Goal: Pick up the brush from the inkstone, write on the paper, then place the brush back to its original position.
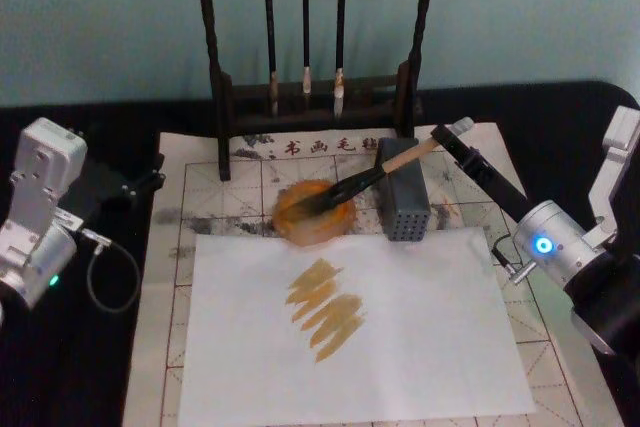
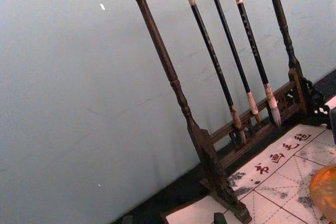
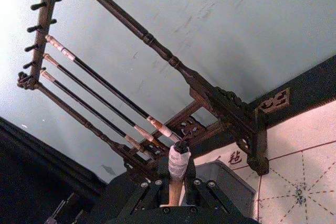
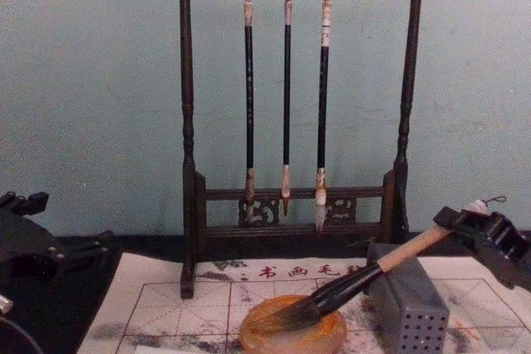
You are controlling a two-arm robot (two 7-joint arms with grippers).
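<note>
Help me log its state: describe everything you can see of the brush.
The brush has a pale wooden handle, black ferrule, dark bushy bristles and a whitish wrapped end with a cord loop. It lies tilted, bristles resting in the inkstone, handle passing over the grey block. The right pincer grips its wrapped end.

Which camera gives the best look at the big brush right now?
Chest view: the brush shows side-on, full length, bristles in the inkstone, handle end in the right end effector. The head view shows it from above; the right wrist view, its wrapped end. Left end effector sits parked at left.
</note>
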